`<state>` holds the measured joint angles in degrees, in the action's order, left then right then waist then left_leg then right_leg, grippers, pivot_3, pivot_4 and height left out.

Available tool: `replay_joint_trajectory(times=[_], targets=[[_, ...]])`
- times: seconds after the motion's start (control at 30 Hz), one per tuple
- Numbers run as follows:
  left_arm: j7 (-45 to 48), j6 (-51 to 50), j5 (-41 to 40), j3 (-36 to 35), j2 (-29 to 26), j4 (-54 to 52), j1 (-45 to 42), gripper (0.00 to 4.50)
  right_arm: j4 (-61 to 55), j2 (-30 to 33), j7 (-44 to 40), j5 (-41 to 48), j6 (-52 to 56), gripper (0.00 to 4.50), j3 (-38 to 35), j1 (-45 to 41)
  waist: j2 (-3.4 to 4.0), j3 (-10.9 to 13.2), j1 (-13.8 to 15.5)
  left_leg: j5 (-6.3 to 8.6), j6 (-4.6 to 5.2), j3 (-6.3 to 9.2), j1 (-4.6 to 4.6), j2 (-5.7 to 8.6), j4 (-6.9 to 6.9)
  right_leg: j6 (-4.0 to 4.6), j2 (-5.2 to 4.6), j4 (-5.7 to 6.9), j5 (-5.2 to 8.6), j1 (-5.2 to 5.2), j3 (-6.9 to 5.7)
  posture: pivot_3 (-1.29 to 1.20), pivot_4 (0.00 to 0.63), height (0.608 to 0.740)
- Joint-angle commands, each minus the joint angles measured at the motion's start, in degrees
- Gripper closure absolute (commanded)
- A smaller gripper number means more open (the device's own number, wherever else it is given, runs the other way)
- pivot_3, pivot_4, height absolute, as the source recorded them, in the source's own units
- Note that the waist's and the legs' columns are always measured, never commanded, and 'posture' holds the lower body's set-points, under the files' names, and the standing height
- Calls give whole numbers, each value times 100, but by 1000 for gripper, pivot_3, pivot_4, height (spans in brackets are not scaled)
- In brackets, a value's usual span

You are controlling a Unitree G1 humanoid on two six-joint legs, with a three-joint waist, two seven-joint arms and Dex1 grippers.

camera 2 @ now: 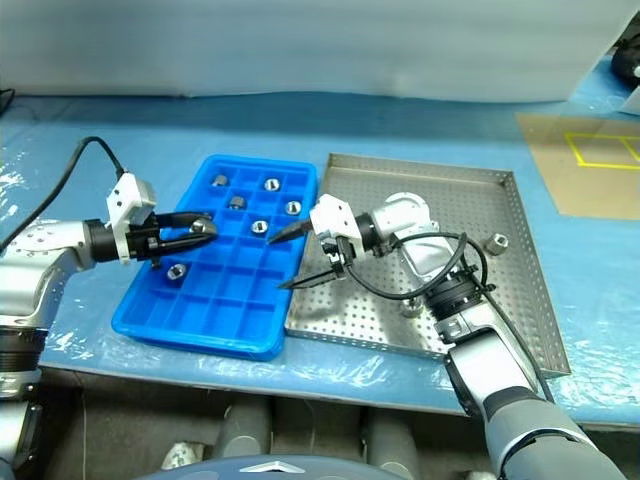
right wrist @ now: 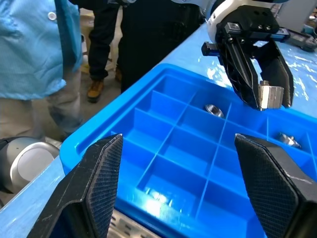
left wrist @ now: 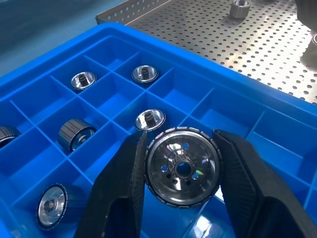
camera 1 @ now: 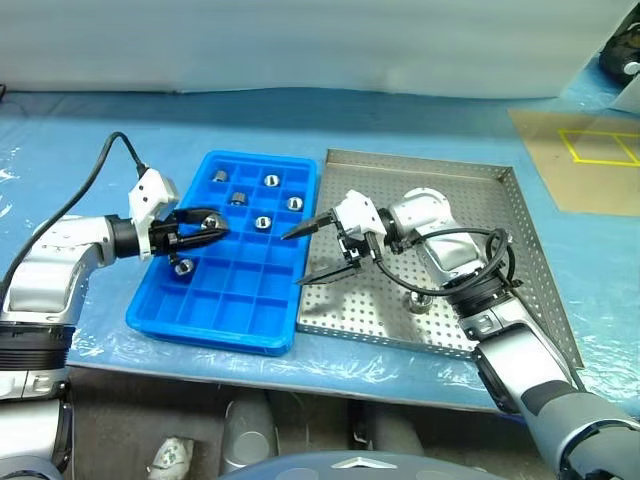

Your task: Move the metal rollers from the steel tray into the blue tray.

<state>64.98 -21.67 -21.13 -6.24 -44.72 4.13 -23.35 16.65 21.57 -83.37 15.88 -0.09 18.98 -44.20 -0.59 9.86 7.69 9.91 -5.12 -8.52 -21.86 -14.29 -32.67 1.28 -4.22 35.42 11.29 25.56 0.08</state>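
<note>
Rollers fill several compartments of the blue tray (camera 1: 225, 310), which sits just left of the steel tray (camera 1: 520, 240) on a blue-covered table (camera 1: 420, 120). The left gripper (camera 1: 212, 228) hovers over the blue tray's left side, its two black fingers (left wrist: 124, 188) clamped on one metal roller (left wrist: 182, 166) held above the grid. Six rollers (camera 1: 263, 222) rest in compartments toward the far end and another (camera 1: 183, 266) lies near the left wall. The right gripper (camera 1: 312, 255) reaches across the seam between the trays, fingers spread wide and holding nothing. Two rollers (camera 2: 497, 240) remain on the steel tray's perforated floor. People stand beyond the table (right wrist: 34, 49).
</note>
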Motion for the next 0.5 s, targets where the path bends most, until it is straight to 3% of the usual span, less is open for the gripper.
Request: replay_joint_trajectory(times=[0.03, 0.47, 0.5], targets=[[-74, 380, 190, 86, 81, 378, -149, 2687, -387, 83, 108, 68, 80, 818, -195, 59, 0, 0, -12, -1, -2, 0, 1, 0, -1, 0, 0, 3, 0, 0, 0, 181, 150, 740], [61, 1053, 647, 528, 365, 1473, -377, 2687, -771, 355, 369, 64, 250, 818, -254, 325, -1, 0, -60, -5, -7, 1, 5, 0, -4, 0, 1, 12, 0, 0, 3, 129, 150, 740], [112, 1028, 635, 541, 356, 1495, -385, 2370, -789, 367, 384, 68, 258, 818, -257, 335, -1, -1, -61, -5, -7, 1, 5, 0, -4, 0, 1, 12, 0, 0, 3, 128, 150, 740]])
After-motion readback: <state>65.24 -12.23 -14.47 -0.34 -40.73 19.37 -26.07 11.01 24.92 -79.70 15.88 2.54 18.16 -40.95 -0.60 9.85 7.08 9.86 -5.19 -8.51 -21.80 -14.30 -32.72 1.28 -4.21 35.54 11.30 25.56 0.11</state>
